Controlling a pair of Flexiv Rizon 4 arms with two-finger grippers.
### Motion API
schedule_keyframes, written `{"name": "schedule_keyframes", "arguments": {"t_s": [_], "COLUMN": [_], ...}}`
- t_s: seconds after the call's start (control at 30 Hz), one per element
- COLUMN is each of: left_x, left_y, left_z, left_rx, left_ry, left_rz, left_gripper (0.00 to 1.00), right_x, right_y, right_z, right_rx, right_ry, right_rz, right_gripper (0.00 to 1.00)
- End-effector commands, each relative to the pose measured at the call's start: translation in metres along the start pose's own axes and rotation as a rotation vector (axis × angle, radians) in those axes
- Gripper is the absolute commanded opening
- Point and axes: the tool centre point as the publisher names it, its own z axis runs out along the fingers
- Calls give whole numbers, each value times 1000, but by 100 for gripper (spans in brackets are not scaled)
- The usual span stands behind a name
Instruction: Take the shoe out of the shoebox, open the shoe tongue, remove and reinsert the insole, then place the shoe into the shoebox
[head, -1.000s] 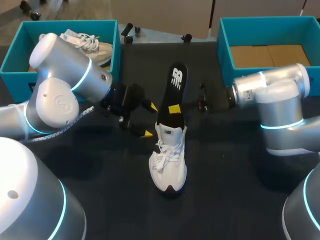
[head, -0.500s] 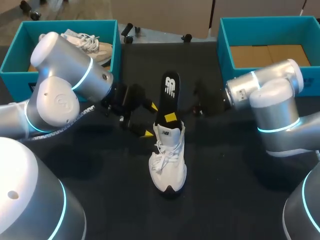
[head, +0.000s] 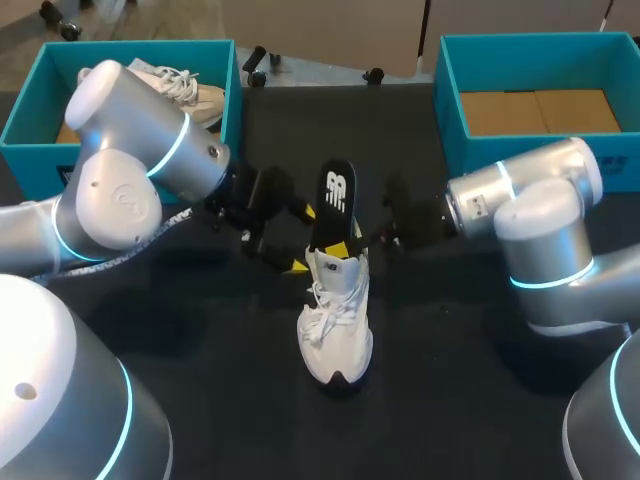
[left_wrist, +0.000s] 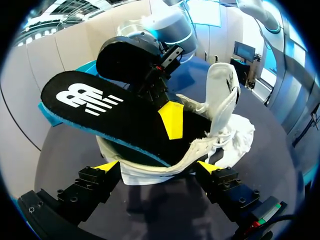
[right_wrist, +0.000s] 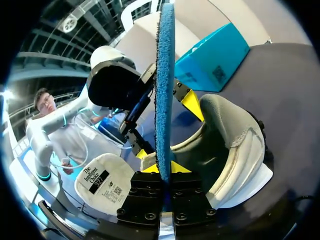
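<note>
A white shoe (head: 336, 322) stands on the dark table, toe toward me. A black insole (head: 338, 200) rises steeply out of its opening, its front end down inside the shoe. My right gripper (head: 348, 247) is shut on the insole's lower part; its own view shows the insole (right_wrist: 164, 85) edge-on between the right gripper's (right_wrist: 164, 169) fingers, beside the heel collar (right_wrist: 235, 142) and the folded-out tongue (right_wrist: 102, 182). My left gripper (left_wrist: 157, 167) is open, with the shoe's heel (left_wrist: 150, 167) between its fingers under the insole (left_wrist: 110, 112). In the head view the left gripper (head: 299, 240) sits left of the heel.
A teal shoebox (head: 26, 108) at the back left holds a second shoe (head: 185, 92). Another teal shoebox (head: 450, 95) at the back right has a bare cardboard bottom. Both arms crowd the table's middle.
My right gripper has moved left and down, pushing the insole deeper into the shoe; less of it stands out now. The left gripper has stayed open by the heel.
</note>
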Motion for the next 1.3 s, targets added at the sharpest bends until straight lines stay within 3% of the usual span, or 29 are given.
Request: {"name": "schedule_keyframes", "arguments": {"t_s": [0.03,0.43,0.77,0.93,0.97,1.0,1.3], "left_x": [-2,5,7,7,8,8,9], "left_y": [-1,3,4,4,3,3,2], "left_z": [0,-3,-3,-2,-2,-2,-2], "left_rx": [1,1,1,3,4,4,-3], "left_ry": [5,-5,-8,-9,-8,-7,10], "left_rz": [2,-12,-24,-23,-23,-23,-16], "left_gripper": [100,100,100,100,100,100,100], "right_x": [7,-1,-6,-6,-7,-7,-7], "right_y": [3,33,35,34,35,34,27], "right_z": [-3,-12,-25,-27,-27,-26,-18], "right_rx": [-9,4,23,25,33,36,88], "right_ry": [-24,-45,-44,-41,-35,-31,27], "right_rz": [-19,-104,-106,-101,-100,-100,-101], "right_gripper": [24,27,31,22,2,0,0]}}
